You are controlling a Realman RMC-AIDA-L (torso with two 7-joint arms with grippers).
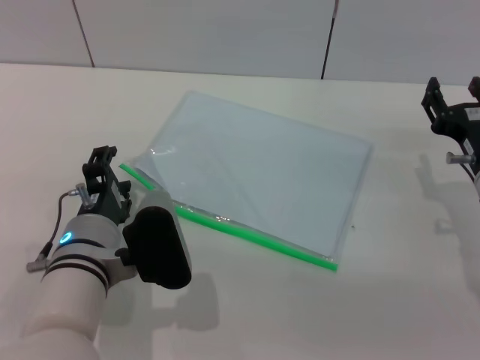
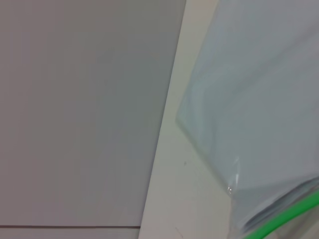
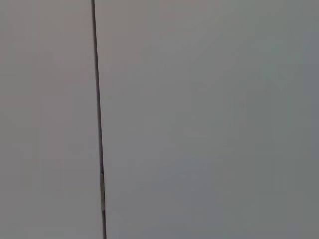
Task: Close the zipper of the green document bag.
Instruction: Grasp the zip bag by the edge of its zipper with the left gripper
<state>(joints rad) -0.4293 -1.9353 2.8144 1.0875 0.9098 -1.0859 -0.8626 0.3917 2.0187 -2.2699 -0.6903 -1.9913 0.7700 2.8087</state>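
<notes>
The green document bag (image 1: 255, 169) lies flat on the white table (image 1: 247, 315), a translucent pale bluish pouch. Its zipper (image 1: 255, 235) is the bright green strip along the bag's near long edge, running from the left corner down to the right corner. I cannot make out the slider. My left gripper (image 1: 115, 174) is just left of the zipper's left end, where the bag's mouth is slightly lifted. In the left wrist view, the bag (image 2: 259, 99) and a piece of the zipper (image 2: 284, 216) show close up. My right arm (image 1: 454, 124) hangs at the far right, away from the bag.
A pale panelled wall (image 1: 225, 30) stands behind the table's far edge. The right wrist view holds only the wall (image 3: 199, 119) with one dark seam (image 3: 98, 119). Bare tabletop surrounds the bag.
</notes>
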